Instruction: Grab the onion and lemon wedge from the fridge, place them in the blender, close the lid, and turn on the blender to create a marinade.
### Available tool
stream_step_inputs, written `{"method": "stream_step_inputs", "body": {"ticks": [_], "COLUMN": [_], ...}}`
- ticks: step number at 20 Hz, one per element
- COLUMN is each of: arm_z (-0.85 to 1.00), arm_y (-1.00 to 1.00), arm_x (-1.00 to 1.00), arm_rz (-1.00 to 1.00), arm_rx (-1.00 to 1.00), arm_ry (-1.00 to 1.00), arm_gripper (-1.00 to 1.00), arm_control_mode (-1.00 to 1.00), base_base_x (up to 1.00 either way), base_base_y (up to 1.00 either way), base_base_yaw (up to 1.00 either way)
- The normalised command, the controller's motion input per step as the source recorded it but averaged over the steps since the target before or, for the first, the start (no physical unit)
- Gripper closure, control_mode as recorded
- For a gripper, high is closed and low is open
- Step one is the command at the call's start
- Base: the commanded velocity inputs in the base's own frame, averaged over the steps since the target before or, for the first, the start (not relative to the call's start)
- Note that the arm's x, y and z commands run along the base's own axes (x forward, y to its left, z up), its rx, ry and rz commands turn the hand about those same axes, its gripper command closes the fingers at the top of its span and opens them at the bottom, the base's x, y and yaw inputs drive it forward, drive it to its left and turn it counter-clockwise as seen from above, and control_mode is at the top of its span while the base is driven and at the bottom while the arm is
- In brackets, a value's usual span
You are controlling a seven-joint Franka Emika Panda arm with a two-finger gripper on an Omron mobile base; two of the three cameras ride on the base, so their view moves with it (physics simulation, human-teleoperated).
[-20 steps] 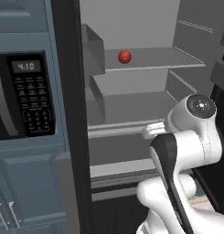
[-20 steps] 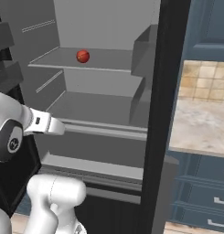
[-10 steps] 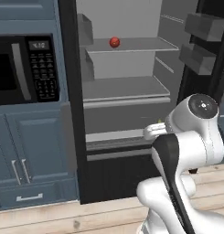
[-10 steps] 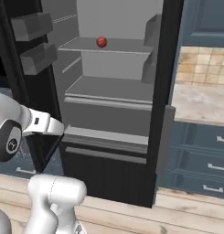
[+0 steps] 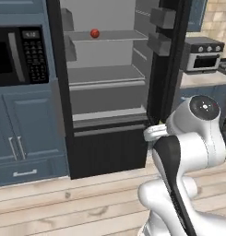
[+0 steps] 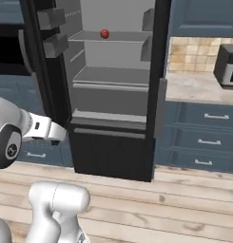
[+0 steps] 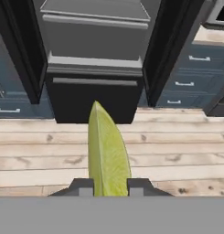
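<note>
With fingers (image 7: 86, 186) closed on the lemon wedge (image 7: 107, 153), its long axis pointing straight out ahead, the onion (image 5: 94, 33) sits on the upper fridge (image 6: 113, 57) shelf.

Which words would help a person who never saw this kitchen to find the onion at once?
Look into the open fridge, the tall black cabinet beside the black microwave. On its upper shelf sits the onion, near the front. It is a small glossy red ball, the one coloured thing among the grey shelves.
</note>
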Motion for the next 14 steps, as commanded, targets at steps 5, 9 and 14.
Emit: {"method": "stream_step_inputs", "body": {"ticks": [5, 9, 14], "arm_z": [0.00, 0.00, 0.00], "arm_y": [0.00, 0.00, 0.00], "arm_x": [0.00, 0.00, 0.00], "arm_rz": [0.00, 0.00, 0.00], "arm_rx": [0.00, 0.00, 0.00], "arm_ry": [0.00, 0.00, 0.00], "arm_gripper": [1.00, 1.00, 1.00], "arm_control_mode": [1.00, 1.00, 1.00], "base_base_x": [-0.66, -0.08, 0.00], "base_base_y": [-0.31, 0.00, 0.00], "base_base_yaw": [-0.62, -0.81, -0.85]}}
